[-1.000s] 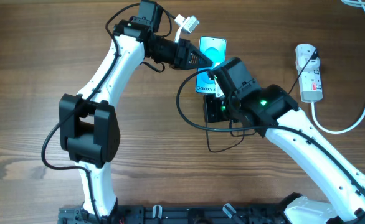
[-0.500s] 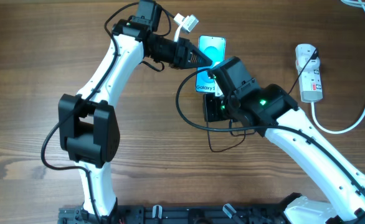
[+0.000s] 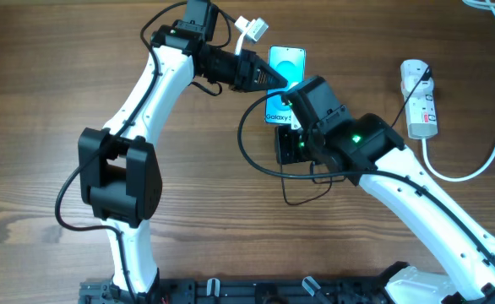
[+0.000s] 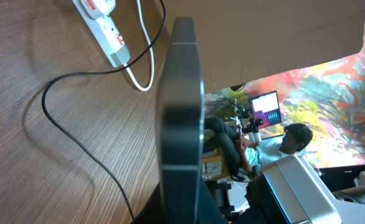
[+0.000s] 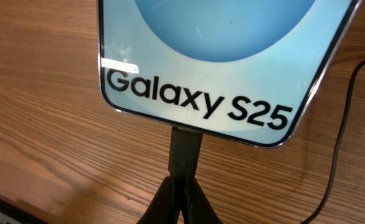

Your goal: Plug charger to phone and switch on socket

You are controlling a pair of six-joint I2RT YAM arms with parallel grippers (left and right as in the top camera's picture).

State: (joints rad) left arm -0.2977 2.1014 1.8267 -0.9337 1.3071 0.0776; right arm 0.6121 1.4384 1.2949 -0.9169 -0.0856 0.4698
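Note:
The phone [image 3: 283,80] has a cyan-blue screen and reads "Galaxy S25" along its near edge [image 5: 226,56]. My left gripper [image 3: 269,78] is shut on the phone's side; in the left wrist view the phone [image 4: 181,118] shows edge-on, filling the jaws. My right gripper [image 5: 184,186] is shut on the charger's black connector tip [image 5: 185,152], which touches the middle of the phone's bottom edge. The thin black charger cable [image 3: 256,156] loops on the table below the phone. The white socket [image 3: 421,100] lies at the far right with red-marked switches and also shows in the left wrist view [image 4: 101,28].
A thick white cord [image 3: 475,169] curves from the socket toward the right table edge. A small white plug piece [image 3: 254,32] hangs near my left wrist. A black rail [image 3: 256,291] runs along the table's front edge.
The phone and my left gripper have shifted very slightly; the right arm holds the connector at the phone's bottom edge as before.

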